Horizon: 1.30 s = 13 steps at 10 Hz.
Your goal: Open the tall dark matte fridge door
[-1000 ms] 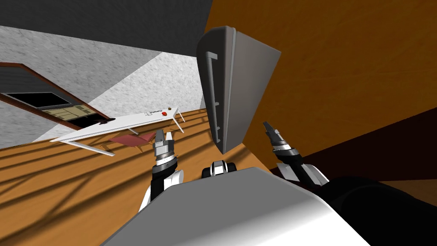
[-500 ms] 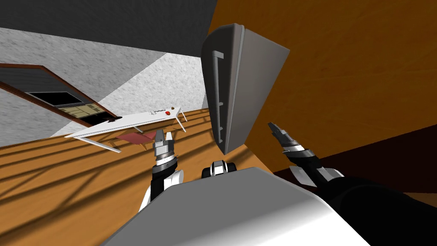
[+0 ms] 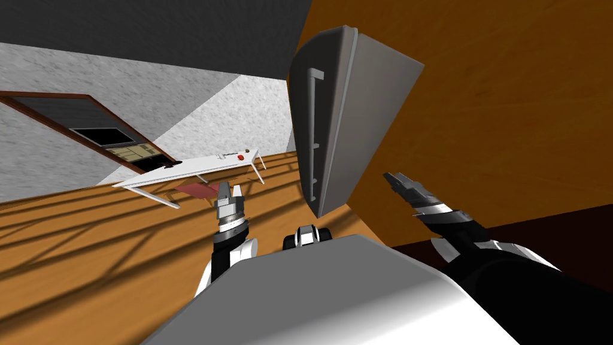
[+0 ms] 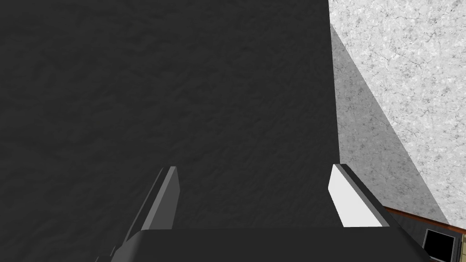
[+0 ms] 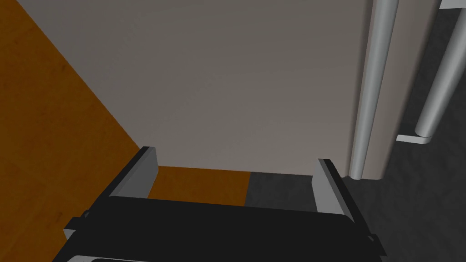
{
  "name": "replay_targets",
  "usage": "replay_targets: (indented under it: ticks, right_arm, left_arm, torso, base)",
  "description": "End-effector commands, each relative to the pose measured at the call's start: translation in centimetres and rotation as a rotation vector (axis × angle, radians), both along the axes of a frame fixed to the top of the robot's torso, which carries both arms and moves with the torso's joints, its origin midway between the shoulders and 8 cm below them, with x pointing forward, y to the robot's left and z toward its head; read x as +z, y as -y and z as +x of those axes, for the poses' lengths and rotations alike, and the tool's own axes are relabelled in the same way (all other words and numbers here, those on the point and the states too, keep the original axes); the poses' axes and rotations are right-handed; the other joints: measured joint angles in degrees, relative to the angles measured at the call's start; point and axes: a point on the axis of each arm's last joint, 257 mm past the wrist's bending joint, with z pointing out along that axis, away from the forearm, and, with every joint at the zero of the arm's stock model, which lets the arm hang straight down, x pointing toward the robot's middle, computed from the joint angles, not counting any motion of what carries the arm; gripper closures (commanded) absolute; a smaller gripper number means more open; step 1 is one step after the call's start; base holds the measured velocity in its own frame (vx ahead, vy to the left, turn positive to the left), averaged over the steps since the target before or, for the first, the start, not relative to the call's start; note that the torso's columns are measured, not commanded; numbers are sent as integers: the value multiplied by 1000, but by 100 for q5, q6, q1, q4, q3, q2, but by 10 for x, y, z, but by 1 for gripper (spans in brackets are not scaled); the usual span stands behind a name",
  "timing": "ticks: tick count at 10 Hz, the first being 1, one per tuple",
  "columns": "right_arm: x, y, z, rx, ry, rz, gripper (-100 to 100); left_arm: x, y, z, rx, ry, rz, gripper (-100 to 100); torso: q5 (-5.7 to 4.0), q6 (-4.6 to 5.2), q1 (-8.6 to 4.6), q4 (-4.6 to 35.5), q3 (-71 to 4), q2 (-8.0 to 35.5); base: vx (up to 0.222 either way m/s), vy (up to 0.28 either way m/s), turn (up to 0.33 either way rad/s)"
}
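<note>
The tall grey fridge point(image 3: 365, 120) stands against the orange-brown wall, its darker door front point(image 3: 302, 108) flush with the body. A long vertical bar handle point(image 3: 313, 129) runs down the door. My right gripper point(image 3: 398, 179) hangs open and empty to the right of the fridge's lower end, apart from it. In the right wrist view that gripper point(image 5: 235, 175) faces the fridge's plain grey side point(image 5: 227, 82), with the door edge point(image 5: 375, 86) and the handle point(image 5: 437, 77) beyond one finger. My left gripper point(image 3: 229, 190) is open and empty, left of the fridge, fingers point(image 4: 352, 200) before a dark ceiling.
A white table point(image 3: 191, 168) with a small red object on it stands over a red chair point(image 3: 194, 190) on the striped wooden floor, left of the fridge. A brown-framed opening point(image 3: 102, 129) is in the speckled grey wall at far left. The orange-brown wall point(image 3: 509, 120) runs along the right.
The whole head view has shifted: fridge and table sit further right, so I have turned or moved. My right arm has swung out to the right, its gripper still beside the fridge. The left arm keeps its pose.
</note>
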Motion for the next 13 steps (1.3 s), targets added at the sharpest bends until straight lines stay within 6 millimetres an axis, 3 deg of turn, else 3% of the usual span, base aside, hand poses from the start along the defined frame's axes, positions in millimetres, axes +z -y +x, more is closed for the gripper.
replay_targets:
  ticks: [1,6,13]
  right_arm:
    - [11,14,-7,-32,-7,-65,-100]
    - [29,42,-21,-107,-106,-327,-100]
    - [72,73,-36,-201,-178,-630,-100]
  left_arm:
    - [0,0,0,0,0,0,0]
    - [0,0,0,0,0,0,0]
    - [0,0,0,0,0,0,0]
  torso:
    - [-1,2,-4,0,0,0]
    - [1,2,0,-2,-3,-6]
    - [0,0,0,-1,-3,-5]
  base:
    - [13,15,-8]
    - [30,39,85]
    - [34,39,78]
